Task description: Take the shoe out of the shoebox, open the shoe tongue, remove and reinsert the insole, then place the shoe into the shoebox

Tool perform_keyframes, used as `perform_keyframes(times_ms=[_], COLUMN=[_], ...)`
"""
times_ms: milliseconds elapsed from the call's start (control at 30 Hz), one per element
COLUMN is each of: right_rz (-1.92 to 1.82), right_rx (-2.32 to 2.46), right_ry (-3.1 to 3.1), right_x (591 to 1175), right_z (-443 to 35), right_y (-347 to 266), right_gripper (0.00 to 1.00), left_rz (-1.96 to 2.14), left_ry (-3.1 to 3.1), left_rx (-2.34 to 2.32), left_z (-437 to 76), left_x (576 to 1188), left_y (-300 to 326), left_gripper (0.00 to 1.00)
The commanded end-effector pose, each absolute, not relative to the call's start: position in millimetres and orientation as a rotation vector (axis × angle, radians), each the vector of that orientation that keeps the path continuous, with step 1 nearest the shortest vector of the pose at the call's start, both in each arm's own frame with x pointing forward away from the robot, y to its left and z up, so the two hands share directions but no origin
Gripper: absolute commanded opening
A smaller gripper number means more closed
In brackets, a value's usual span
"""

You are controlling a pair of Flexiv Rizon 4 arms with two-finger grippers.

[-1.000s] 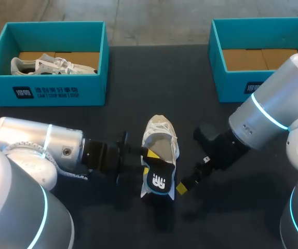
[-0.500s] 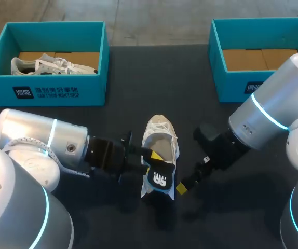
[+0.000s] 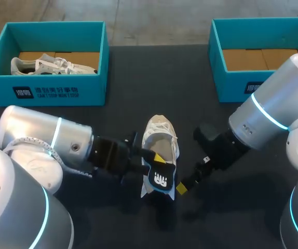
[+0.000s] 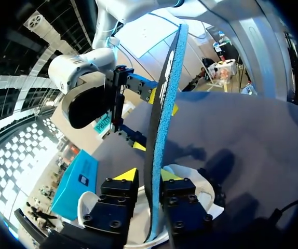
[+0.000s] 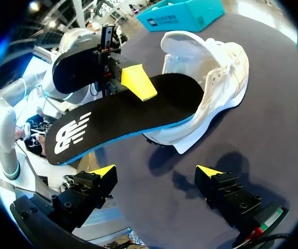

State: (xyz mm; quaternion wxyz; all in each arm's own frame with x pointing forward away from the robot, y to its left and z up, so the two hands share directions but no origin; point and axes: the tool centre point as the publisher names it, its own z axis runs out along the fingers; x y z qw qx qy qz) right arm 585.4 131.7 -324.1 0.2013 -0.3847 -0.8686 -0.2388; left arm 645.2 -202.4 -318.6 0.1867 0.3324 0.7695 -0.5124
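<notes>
- The left hand (image 4: 148, 175) was clenched on the insole (image 5: 128, 119), one yellow tip on each face, about midway along it.
- The insole's toe end lay inside the shoe (image 3: 161, 136). Its heel end, the one with the logo, stuck out past the shoe's heel and was raised off the bench (image 3: 138, 72).
- The shoe sat upright in the middle of the bench, well apart from both boxes.
- The right hand (image 5: 157, 171) was released, fingers wide and holding nothing. It was near the shoe's heel and the insole's free end, touching neither.
- This one moment did not show whether the insole was coming out or going in, only that it was half seated.
- Nothing held the shoe, so any pull or push on the insole would likely drag it across the bench. The right hand was well placed to steady the heel first.
- The insole should travel along the shoe's length, flat and untwisted, so its edge does not catch the collar.
- If it was going in, the toe end should reach the front before the heel end is pressed down. The mid-length grip would probably have to shift back first.
- The empty box (image 3: 232, 85) looked the likely place for the shoe; the other box (image 3: 86, 89) already held one.
</notes>
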Motion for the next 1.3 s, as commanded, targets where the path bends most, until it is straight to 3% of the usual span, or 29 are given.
perform_keyframes(times_ms=[33, 100, 233, 1300], right_rz=[-0.665, -0.665, -0.665, -0.665], right_rx=[-1.08, -1.08, -1.08, -1.08], right_ry=[-2.43, -2.43, -2.43, -2.43], right_x=[584, 584, 584, 584], right_z=[-325, -325, -325, -325], right_y=[134, 134, 134, 134], right_gripper=[1.0, 1.0, 1.0, 1.0], left_rz=[-1.424, -1.418, -1.413, -1.474], left_ry=[2.189, 2.194, 2.198, 2.166], left_rx=[0.945, 0.942, 0.937, 0.942], left_z=[-319, -320, -322, -345], left_x=[648, 649, 651, 663], left_y=[-208, -208, -208, -203], left_gripper=[0.17, 0.08, 0.0, 0.0])
